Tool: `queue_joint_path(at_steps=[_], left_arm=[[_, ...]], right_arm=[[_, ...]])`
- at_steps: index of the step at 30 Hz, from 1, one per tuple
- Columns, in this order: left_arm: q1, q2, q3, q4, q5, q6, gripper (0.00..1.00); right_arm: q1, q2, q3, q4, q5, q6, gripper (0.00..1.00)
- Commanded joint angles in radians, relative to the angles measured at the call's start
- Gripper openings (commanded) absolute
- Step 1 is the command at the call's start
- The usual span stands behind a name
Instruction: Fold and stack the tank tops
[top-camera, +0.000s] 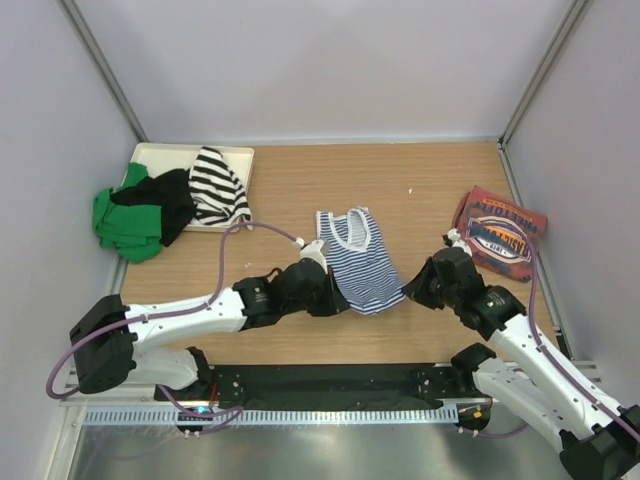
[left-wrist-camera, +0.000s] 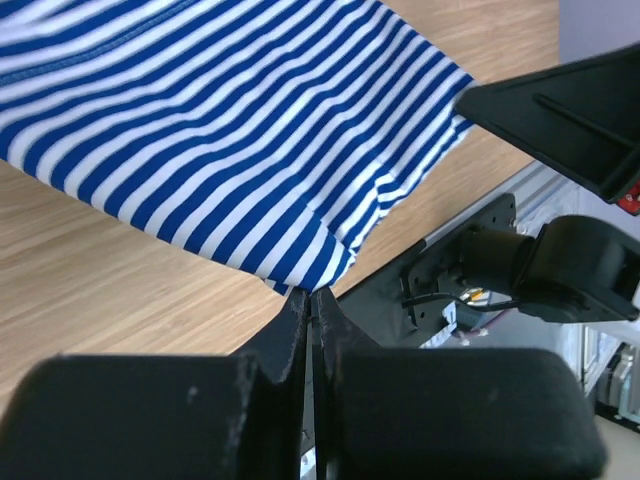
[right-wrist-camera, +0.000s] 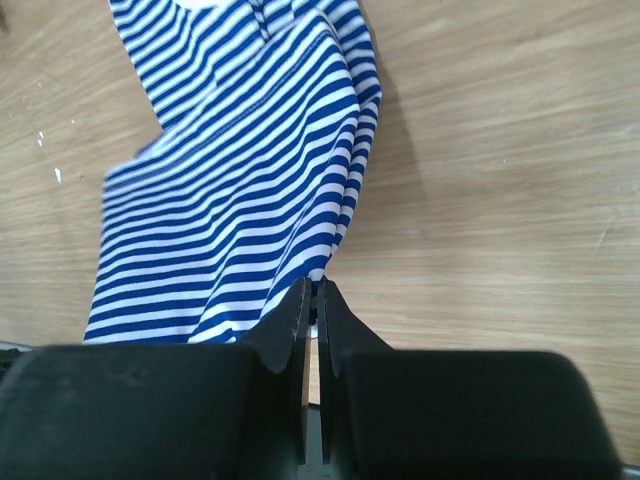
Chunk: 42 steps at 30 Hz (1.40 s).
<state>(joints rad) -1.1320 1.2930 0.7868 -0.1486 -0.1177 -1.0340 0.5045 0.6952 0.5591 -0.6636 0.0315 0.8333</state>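
Observation:
A blue-and-white striped tank top (top-camera: 358, 258) lies in the middle of the table, its neck toward the back. My left gripper (top-camera: 337, 300) is shut on its near left hem corner (left-wrist-camera: 315, 262). On the near right hem corner (right-wrist-camera: 330, 262) my right gripper (top-camera: 412, 288) is shut. The hem is lifted between the two. A brick-red tank top (top-camera: 502, 234) with a round printed logo lies folded at the right.
A cream tray (top-camera: 236, 160) at the back left holds a black-and-white striped top (top-camera: 216, 186), a black one (top-camera: 160, 198) and a green one (top-camera: 124, 224) spilling over its edge. A grey post (top-camera: 522, 196) runs along the table's right edge.

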Motion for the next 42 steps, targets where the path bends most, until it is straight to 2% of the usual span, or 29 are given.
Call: queue_joint_path(at_steps=[1,9,19,32,42], left_arm=[[0.078,-0.031,0.023,-0.019,0.09,0.019,0.0],[0.236,-0.046,0.038,0.012,0.245,0.041,0.0],[0.406,0.041,0.109,0.055,0.407,0.06,0.0],[0.621,0.281,0.261,0.123,0.587,0.066,0.0],[0.706,0.449,0.419,0.144,0.675,0.055,0.0]], right_arm=[[0.005,0.041,0.097,-0.022,0.061,-0.034,0.02],[0.005,0.177,0.212,0.033,0.09,-0.066,0.02],[0.0,0.392,0.392,0.076,0.172,-0.118,0.02],[-0.107,0.671,0.576,0.234,0.093,-0.186,0.02],[-0.152,0.831,0.676,0.407,0.044,-0.214,0.02]])
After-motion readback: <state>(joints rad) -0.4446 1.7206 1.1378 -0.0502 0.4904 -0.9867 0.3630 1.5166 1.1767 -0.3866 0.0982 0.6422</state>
